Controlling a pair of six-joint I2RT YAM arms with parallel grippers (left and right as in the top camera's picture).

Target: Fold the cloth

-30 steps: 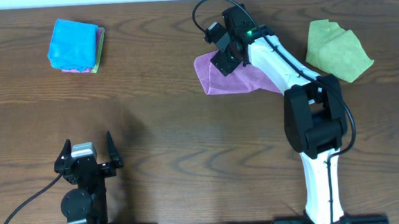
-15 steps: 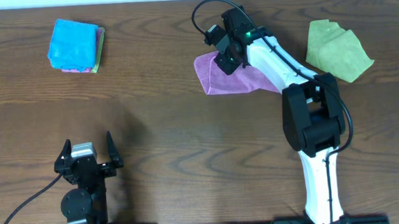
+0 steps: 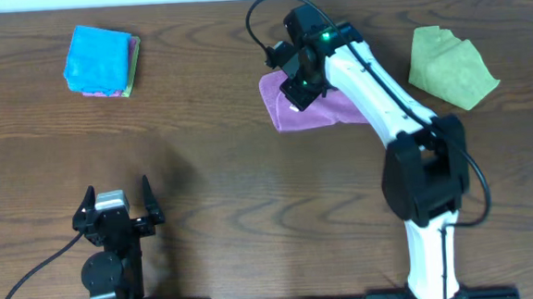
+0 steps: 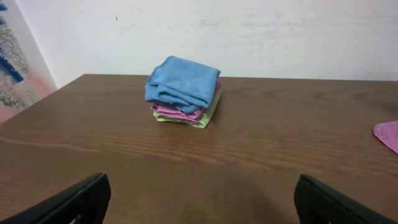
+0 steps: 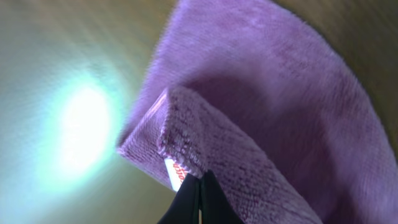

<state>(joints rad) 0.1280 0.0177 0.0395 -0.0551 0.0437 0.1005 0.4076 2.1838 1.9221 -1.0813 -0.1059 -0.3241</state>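
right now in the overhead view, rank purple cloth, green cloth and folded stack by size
1. purple cloth, though the right arm covers part.
2. green cloth and folded stack, too alike to rank.

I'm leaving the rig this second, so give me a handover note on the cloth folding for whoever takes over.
Left hand: open, idle at the near left edge, holding nothing.
Right hand: shut on an edge of the purple cloth, far centre.
Done: folded stack, blue on top, at far left.
To do: finish folding the purple cloth; the green cloth lies rumpled at far right, untouched.
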